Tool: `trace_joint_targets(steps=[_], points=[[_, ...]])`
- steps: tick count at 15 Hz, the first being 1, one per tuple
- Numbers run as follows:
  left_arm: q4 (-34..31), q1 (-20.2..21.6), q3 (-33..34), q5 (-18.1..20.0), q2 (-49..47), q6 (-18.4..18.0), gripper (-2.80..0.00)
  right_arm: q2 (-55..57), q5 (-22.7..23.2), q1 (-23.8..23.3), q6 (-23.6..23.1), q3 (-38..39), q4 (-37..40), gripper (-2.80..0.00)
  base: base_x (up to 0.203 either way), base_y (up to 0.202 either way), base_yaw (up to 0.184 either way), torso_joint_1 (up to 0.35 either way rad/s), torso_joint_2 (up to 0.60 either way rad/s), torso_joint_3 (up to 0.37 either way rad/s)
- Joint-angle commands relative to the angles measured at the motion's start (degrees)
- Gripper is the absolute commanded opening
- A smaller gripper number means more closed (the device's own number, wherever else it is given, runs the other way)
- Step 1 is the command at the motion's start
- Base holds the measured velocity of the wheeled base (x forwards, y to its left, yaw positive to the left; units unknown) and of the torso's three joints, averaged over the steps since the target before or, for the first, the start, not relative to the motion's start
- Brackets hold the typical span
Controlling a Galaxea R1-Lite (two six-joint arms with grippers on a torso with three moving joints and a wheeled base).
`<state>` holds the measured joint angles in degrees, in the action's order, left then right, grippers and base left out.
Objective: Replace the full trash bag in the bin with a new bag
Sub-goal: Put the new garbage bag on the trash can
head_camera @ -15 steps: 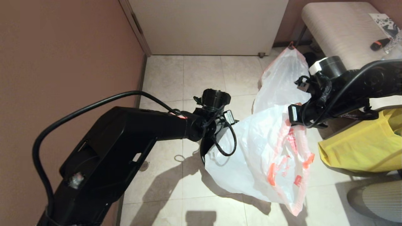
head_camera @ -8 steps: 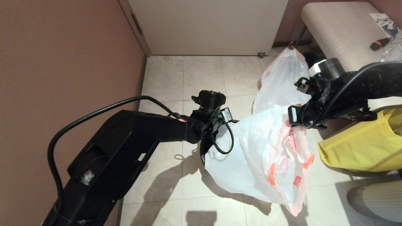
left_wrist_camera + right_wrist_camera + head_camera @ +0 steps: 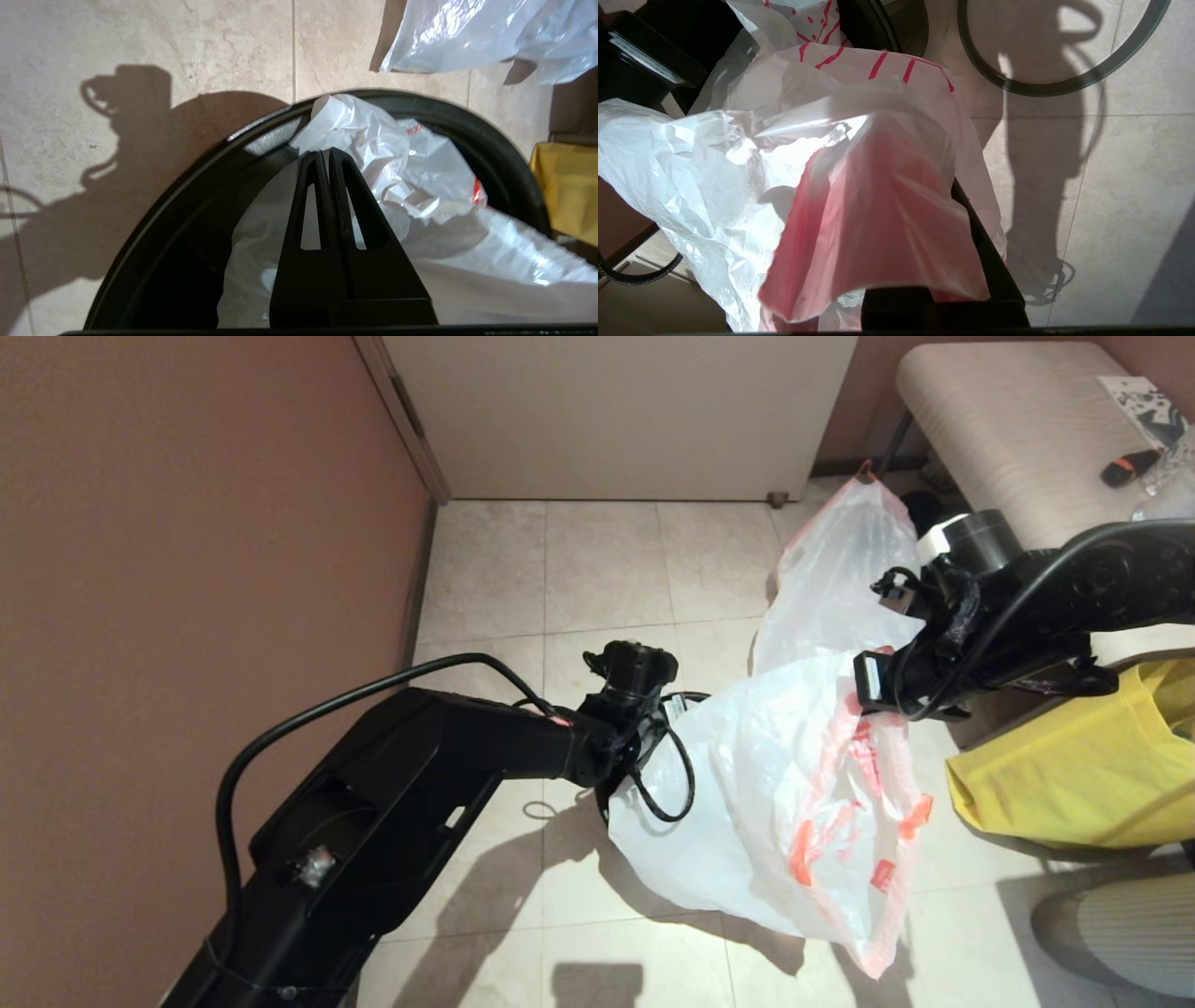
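The new bag [image 3: 766, 784], limp white plastic with an orange-red hem, hangs stretched between both grippers over the black bin [image 3: 154, 219]. In the head view only a sliver of the bin [image 3: 605, 789] shows behind the plastic. My left gripper [image 3: 327, 151] is shut, pinching a crumpled fold of the bag [image 3: 373, 135] just inside the bin's rim. My right gripper [image 3: 878, 695] holds the hem up on the other side. The red hem [image 3: 878, 210] drapes over that gripper, leaving one finger [image 3: 985, 252] showing. The full trash bag [image 3: 840, 569] stands behind, gathered to a red point. The grey ring [image 3: 1064, 86] lies on the floor.
A brown wall [image 3: 187, 523] runs close along the left. A yellow fabric bag [image 3: 1074, 765] sits right of the bin under the right arm. A padded bench [image 3: 1008, 420] stands at the back right. Tiled floor lies open toward the door.
My left arm has come down and nearer, carrying its side of the new bag lower toward the bin's rim. The right gripper and its hem have barely moved.
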<state>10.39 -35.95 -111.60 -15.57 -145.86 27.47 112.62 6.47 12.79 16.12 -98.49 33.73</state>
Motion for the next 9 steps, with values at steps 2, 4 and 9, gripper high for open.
trace_joint_targets(steps=[2, 4, 9], points=[[0.2, -0.9, 0.0, -0.1, -3.3, -1.3, -2.8, 0.1, 0.0, -0.1, 0.1, 0.4, 0.2, -2.8, 0.0, 0.0, 0.0, 0.0, 0.0, 0.0], [0.2, -1.8, 0.0, 0.1, -4.5, -1.6, -2.8, 0.2, 0.1, -0.1, 0.1, 0.4, 0.1, -2.8, 0.0, 0.0, 0.0, 0.0, 0.0, 0.0], [-3.2, -2.5, 0.7, -0.9, -5.5, -1.3, -2.8, 0.9, 1.1, -0.4, 0.1, 0.5, 0.2, -2.8, 0.0, 0.0, 0.0, 0.0, 0.0, 0.0]])
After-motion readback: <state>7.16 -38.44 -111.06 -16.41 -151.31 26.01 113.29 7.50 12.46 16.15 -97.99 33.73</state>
